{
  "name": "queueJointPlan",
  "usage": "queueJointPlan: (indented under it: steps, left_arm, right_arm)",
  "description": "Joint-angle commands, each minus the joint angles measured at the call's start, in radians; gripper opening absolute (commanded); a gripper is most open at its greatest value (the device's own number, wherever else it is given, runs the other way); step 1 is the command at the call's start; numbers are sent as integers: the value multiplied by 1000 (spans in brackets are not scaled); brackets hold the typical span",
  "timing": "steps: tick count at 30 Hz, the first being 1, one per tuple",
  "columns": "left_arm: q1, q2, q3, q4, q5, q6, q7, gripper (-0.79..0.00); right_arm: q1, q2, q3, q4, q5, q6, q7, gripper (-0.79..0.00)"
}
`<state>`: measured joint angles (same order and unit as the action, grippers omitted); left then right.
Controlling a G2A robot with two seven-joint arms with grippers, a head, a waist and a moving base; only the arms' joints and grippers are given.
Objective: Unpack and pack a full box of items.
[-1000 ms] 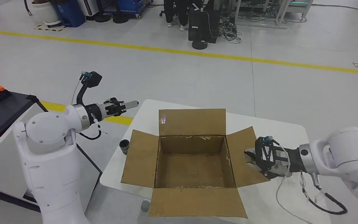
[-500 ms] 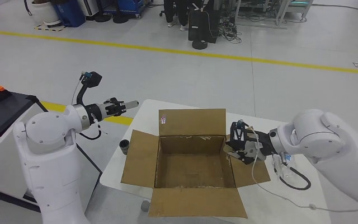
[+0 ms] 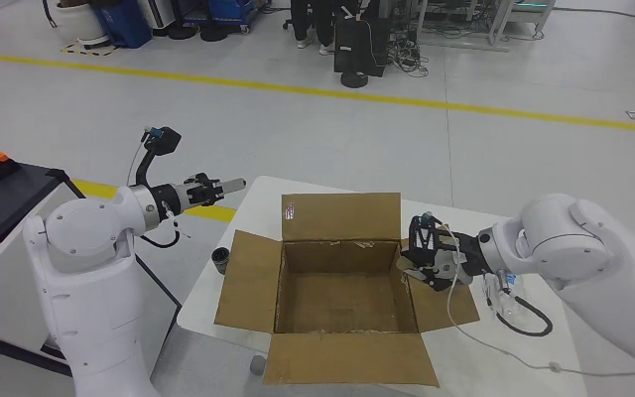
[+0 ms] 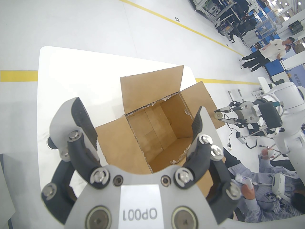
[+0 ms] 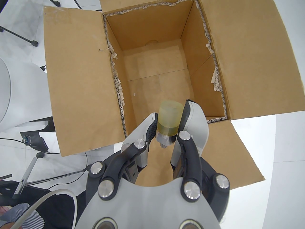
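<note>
Over the tabletop, top view:
- one cardboard box (image 3: 342, 220), four flaps folded outward, floor bare;
- white tabletop (image 3: 266, 197), carrying the box at its middle;
- right end effector (image 3: 415, 264), above the inner edge of the right flap, at the mouth of the box;
- left end effector (image 3: 226, 186), well apart, beyond the far left corner of the tabletop, pointing toward the box;
- one small dark cylinder (image 3: 220, 260), upright on the tabletop just beside the left flap.

Left wrist view:
- left end effector (image 4: 139, 107), fingers spread wide, nothing between them;
- box (image 4: 152, 89) beyond it, interior bare as far as it shows;
- right end effector (image 4: 220, 116), past the opposite flap, a small round piece at its tips.

Right wrist view:
- right end effector (image 5: 169, 123), pinching a translucent yellowish cylinder (image 5: 170, 110) by its sides;
- metal stud at the cylinder's wrist end, its cap end pointing into the box (image 5: 143, 28);
- cylinder held in the air over the right edge of the opening, apparently touching no cardboard.

Step in hand, by judgement: packing, with the first item going in.

To do it well:
- carry the cylinder clear past the ragged rim;
- lower it toward a corner of the floor, leaving room for later items;
- release only when it is low;
- lift straight out.

Risk: a round body may roll or tip once released.
</note>
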<state>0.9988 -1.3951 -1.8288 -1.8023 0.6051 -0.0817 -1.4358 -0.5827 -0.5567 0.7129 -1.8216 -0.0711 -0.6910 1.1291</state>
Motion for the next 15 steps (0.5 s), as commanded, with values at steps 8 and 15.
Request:
queueJointPlan:
  steps: [8,15]
  left_arm:
    - [0,0,0,0,0,0,0,0]
    - [0,0,0,0,0,0,0,0]
  right_arm:
    - [-16,-4,-9,-14,-28,28,-11,-785]
    - [17,-38,-51,-16,-37,156,54,-785]
